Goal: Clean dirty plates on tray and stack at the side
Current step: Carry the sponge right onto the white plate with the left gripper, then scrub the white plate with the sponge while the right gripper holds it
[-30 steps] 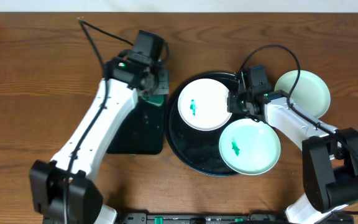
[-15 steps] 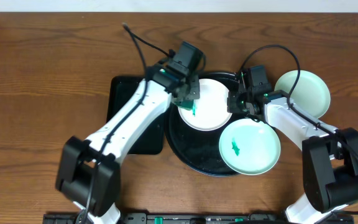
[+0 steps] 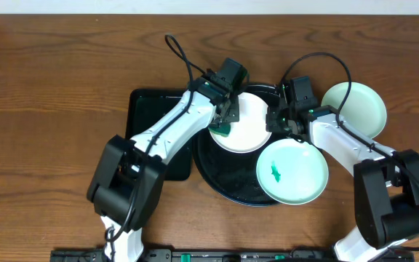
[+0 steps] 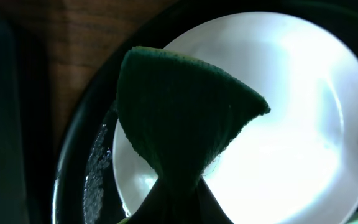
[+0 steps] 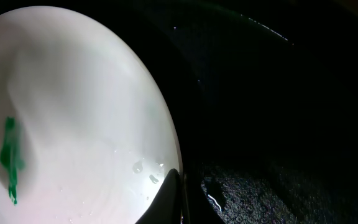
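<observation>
**Item record: 3 plates, 1 round tray, 2 grippers**

- Round black tray [image 3: 220, 175]: on the wooden table [image 3: 49, 73], glossy, its floor wet.
- White plate [image 3: 252, 127]: 1 of 3, inside the tray at its upper left. A green smear [image 5: 9, 158] shows on it in the right wrist view.
- Mint plate [image 3: 297, 175]: overlaps the tray's lower right rim, with 1 green smear [image 3: 274, 173] in the middle.
- Pale-mint plate [image 3: 358, 109]: on the table, right of the tray.
- Left gripper [image 3: 224, 124]: jaws pinched tight on a green sponge [image 4: 179, 124], over the white plate's left part.
- Right gripper [image 3: 273, 120]: jaws clamped on the white plate's right rim.
- Rectangular black tray [image 3: 151, 156]: left of the round tray.
</observation>
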`<state>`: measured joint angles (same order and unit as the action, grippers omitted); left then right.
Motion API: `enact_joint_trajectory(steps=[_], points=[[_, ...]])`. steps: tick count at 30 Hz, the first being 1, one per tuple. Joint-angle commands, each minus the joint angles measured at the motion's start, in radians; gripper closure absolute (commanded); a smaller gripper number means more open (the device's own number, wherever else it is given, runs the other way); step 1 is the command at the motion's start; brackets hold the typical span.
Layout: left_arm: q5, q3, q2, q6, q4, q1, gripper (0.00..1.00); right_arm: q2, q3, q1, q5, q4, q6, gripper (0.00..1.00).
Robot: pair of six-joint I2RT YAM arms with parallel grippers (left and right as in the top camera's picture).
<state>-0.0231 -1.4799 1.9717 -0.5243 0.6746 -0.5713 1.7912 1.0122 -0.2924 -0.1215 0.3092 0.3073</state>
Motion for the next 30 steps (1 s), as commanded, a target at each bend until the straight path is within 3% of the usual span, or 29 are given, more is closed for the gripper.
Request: enact_joint_trajectory(steps=[1, 27, 30], points=[[0.008, -0.029, 0.032, -0.009, -0.015, 0.002, 0.93, -0.022, 0.005, -0.01, 0.002, -0.002, 0.014, 0.99], [0.005, -0.029, 0.183, -0.031, -0.05, -0.01, 0.93, -0.022, 0.005, -0.011, 0.002, 0.001, 0.014, 0.99], [0.005, -0.029, 0.183, -0.031, -0.052, -0.013, 0.92, -0.022, 0.001, -0.011, 0.016, 0.0, 0.014, 0.89]])
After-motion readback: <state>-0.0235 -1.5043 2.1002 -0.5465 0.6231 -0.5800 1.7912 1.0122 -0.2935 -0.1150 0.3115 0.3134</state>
